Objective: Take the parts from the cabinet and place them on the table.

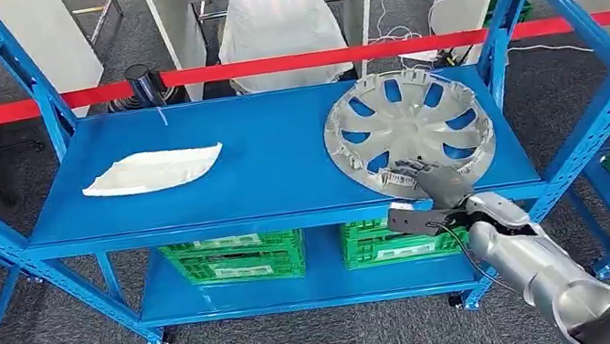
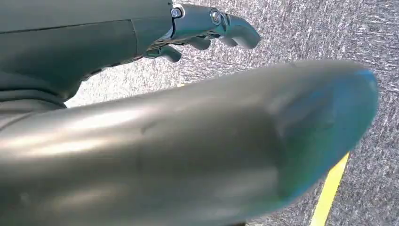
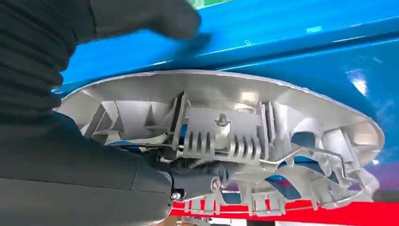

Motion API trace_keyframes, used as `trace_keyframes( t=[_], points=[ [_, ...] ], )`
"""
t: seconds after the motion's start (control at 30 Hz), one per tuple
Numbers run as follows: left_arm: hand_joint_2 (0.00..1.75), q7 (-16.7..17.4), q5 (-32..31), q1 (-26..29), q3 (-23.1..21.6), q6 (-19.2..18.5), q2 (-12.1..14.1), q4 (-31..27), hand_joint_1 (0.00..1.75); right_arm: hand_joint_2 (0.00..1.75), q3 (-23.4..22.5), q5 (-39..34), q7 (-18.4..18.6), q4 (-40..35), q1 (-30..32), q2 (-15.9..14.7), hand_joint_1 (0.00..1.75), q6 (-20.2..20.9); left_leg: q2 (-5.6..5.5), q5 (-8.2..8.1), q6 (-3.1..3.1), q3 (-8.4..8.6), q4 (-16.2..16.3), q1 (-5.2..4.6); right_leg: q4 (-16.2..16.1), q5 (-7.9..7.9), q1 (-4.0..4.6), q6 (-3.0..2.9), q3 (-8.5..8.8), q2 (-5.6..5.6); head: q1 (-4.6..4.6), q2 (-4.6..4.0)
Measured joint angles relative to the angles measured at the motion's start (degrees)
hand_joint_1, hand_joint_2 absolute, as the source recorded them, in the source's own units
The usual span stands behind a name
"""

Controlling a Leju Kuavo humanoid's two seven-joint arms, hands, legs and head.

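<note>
Progress: we judged the task barely begun; both parts we could see lay on the top shelf of the blue rack (image 1: 196, 209), and neither had reached a table.
Wheel cover: the silver wheel cover (image 1: 408, 128) lay inner side up at the right end of that shelf, its near rim close to the front edge.
Right hand: our right hand (image 1: 434, 181) was at that near rim; in the right wrist view its thumb lay outside the rim and darker fingers reached into the ribbed inside of the cover (image 3: 226, 141). We took this for a grasp being formed, but we could not tell whether the fingers had closed on it.
Left hand: our left hand (image 2: 207, 28) hung over grey carpet, fingers loosely apart, holding nothing.
White part: a flat white piece (image 1: 153, 171) lay at the left of the same shelf, well apart from the cover and untouched.
What was left: we reckoned lifting the cover clear, carrying it to a table, then the white piece.
Lower shelf: green crates (image 1: 234, 259) stood beneath.
Writing: pale labels showed on the crates, too small to read; we found no brand on the cover.
Surroundings: a red barrier tape (image 1: 284, 64) ran behind the rack, with white tables (image 1: 163, 0) beyond it.
</note>
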Motion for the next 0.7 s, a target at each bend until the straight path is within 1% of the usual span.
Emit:
trace_keyframes(
  t=[0.23,0.7],
  points=[
    [0.0,-0.4,0.1,0.6,0.0,0.3,0.0,0.0,0.0,1.75,-1.0,0.9,0.1,-1.1,0.9,0.0,1.75,0.0,0.01,-0.01,0.01,0.01,0.0,0.0,0.0,0.0,0.0,0.01,-0.02,0.0,0.0,0.0],
    [0.0,-0.2,-2.3,0.7,0.0,0.3,-0.2,0.1,0.0,1.75,-2.9,1.1,-0.2,-2.6,2.6,0.3,1.75,-0.1,-0.02,-0.01,0.02,0.1,0.0,0.0,-0.1,-0.01,0.0,0.02,0.07,-0.02,0.0,0.02]
  ],
)
